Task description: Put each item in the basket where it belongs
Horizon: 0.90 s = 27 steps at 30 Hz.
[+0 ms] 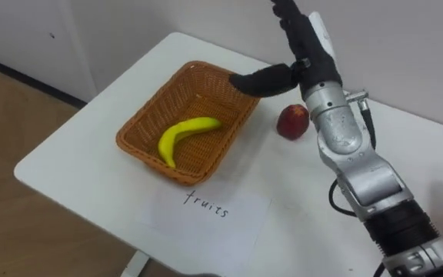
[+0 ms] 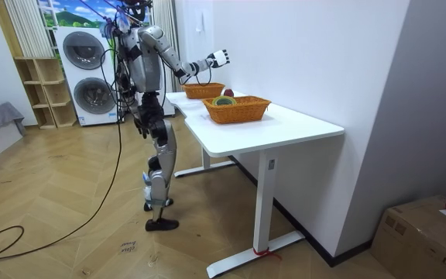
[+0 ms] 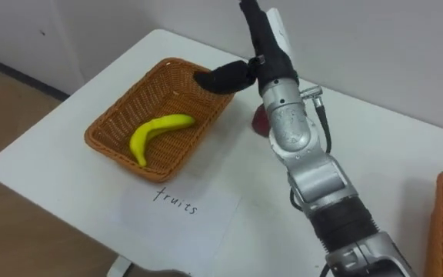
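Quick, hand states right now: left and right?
Right hand: open, fingers straight, holding nothing, by the far corner of the fruit basket.
Left hand: cannot be told.

I stand in what looks like a home's laundry corner. Behind me, away from the white table (image 2: 285, 128), are two stacked washing machines (image 2: 86, 71), an open wooden shelf (image 2: 40, 94) and curtains (image 2: 31, 27). Wood flooring (image 2: 68, 232) runs beneath the table.
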{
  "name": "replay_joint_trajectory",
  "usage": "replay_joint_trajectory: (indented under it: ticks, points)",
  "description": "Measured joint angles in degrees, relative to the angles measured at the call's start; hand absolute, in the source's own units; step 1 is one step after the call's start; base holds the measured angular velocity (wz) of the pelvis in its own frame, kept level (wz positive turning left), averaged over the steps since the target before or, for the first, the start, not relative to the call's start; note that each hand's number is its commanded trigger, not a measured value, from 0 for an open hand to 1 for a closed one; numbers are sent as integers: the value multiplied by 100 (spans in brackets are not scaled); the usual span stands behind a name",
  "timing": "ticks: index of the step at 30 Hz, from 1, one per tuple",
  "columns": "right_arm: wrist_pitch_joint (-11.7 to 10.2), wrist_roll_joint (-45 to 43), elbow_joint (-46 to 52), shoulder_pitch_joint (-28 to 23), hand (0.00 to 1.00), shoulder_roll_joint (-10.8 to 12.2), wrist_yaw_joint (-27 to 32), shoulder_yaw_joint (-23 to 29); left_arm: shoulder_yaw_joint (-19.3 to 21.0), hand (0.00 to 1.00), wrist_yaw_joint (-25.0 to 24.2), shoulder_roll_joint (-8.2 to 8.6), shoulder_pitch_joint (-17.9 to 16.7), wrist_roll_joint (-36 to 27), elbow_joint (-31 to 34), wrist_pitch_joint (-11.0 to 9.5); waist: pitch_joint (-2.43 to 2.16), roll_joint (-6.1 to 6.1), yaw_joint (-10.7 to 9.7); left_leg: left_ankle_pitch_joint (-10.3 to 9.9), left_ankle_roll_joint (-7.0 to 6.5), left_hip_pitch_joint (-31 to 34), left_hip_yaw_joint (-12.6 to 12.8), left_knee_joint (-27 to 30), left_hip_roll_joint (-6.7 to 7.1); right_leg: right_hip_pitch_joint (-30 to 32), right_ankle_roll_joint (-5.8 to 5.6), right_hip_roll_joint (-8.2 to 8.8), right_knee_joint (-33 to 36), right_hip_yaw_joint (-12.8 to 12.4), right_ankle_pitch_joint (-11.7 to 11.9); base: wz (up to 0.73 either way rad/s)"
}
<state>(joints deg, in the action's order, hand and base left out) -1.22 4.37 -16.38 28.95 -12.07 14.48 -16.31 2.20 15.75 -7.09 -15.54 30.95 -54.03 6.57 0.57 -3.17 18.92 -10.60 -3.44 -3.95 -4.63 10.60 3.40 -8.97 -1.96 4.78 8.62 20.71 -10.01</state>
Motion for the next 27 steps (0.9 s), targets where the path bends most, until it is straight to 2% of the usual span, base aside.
replay_joint_trajectory:
  ticks: [5,9,11,17,20,27]
  points:
    - [-1,184,-256,-1,0,-2,157,138,3,0,-1,32,3,3,-6,43,-9,7,-55,1,-1,-31,13,-18,-2,-12,0,-2,0,-17,0,-2]
    - [-1,261,-242,0,0,0,161,302,108,0,-83,108,-46,6,-38,54,-22,29,-175,3,-5,-21,-1,-18,5,-15,-5,0,-1,-6,3,2]
    - [-1,253,-242,0,0,3,215,471,109,0,-138,129,-53,7,-34,58,-21,38,-208,3,-5,-5,-13,-18,6,-7,-5,-1,-5,-1,3,2]
    - [-7,259,-242,-15,0,5,431,504,103,0,-131,167,-116,0,-68,59,-13,112,-348,4,-6,12,-32,-18,10,-3,-5,-2,-9,14,3,2]
    - [-17,263,-242,-92,0,5,445,504,98,0,-113,176,-185,0,-71,55,-31,137,-444,4,-6,36,-39,-20,9,21,-5,-2,-8,41,3,0]
    - [-33,254,-243,-376,0,2,535,503,99,0,-98,178,-307,-1,-19,54,-88,202,-446,5,-7,36,-23,-10,7,52,-5,4,0,62,3,0]
